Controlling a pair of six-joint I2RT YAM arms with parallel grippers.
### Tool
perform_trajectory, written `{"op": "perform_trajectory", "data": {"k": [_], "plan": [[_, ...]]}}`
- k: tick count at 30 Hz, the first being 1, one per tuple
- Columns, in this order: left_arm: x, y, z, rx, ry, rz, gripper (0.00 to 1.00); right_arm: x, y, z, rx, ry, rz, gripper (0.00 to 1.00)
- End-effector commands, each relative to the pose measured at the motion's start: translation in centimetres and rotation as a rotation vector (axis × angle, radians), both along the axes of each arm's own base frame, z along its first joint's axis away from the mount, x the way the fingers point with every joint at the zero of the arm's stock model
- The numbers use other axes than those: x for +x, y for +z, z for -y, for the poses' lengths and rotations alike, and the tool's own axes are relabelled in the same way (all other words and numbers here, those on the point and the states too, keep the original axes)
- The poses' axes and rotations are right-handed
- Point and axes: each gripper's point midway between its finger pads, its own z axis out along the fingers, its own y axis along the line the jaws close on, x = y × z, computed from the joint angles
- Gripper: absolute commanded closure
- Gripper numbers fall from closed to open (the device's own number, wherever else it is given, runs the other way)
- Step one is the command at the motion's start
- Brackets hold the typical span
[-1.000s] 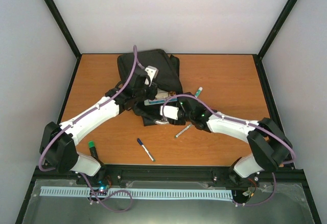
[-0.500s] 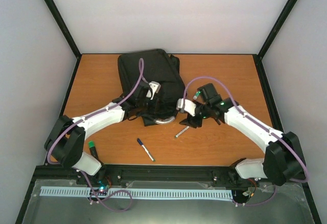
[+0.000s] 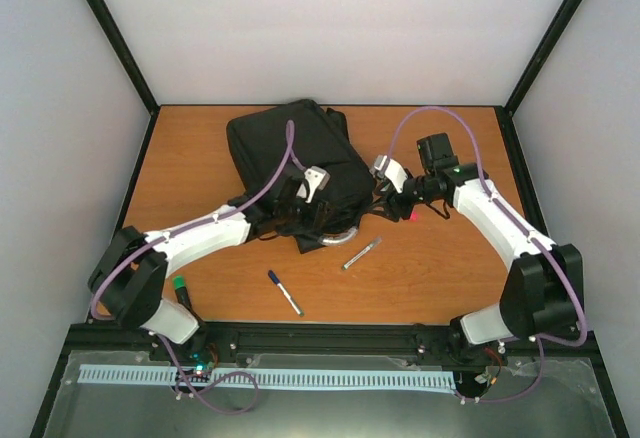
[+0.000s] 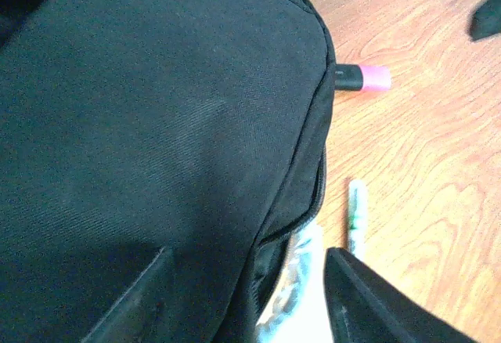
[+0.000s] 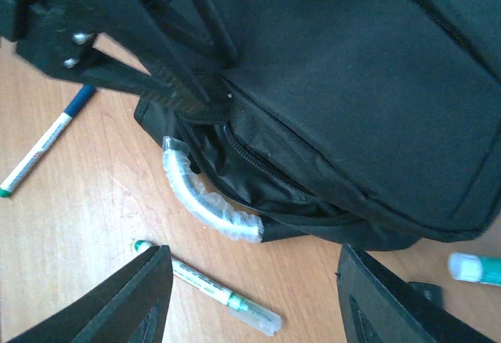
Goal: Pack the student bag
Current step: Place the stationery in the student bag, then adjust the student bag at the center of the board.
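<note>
Large black soft fabric backpack [image 3: 290, 153] seen upper centre of top view. Left gripper [image 4: 246, 253] jaws apart over bag edge. Right gripper [image 5: 252, 250] jaws apart, nothing held. Packing judged unfinished; bag probably to be grasped next.

White shells and black joints are seen on the left arm [image 3: 200, 233] and right arm [image 3: 500, 223]. A purple cable [image 3: 290, 153] is looped along each. Claw fingers [image 5: 117, 304] are black.

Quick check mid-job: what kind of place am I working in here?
Probably a lab robot cell, not a classroom: plain white walls in black framing enclose a wooden table holding the student bag and loose pens.
</note>
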Motion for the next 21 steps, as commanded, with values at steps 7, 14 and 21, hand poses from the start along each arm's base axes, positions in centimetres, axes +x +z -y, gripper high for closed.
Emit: {"op": "perform_trajectory", "data": {"k": [7, 14, 21], "plan": [[-2.2, 3.5, -9.3, 0.014, 0.333, 0.054, 0.19, 1.3, 0.9, -1.9, 0.056, 0.007, -0.026, 0.40], [-3.0, 0.5, -15.5, -0.026, 0.571, -0.091, 0.08, 2.7, 0.7, -3.8, 0.052, -0.011, -0.051, 0.41], [-1.5, -2.0, -18.0, -0.087, 0.701, -0.183, 0.07, 5.3, -2.3, -5.9, 0.045, -0.083, -0.183, 0.42]]}}
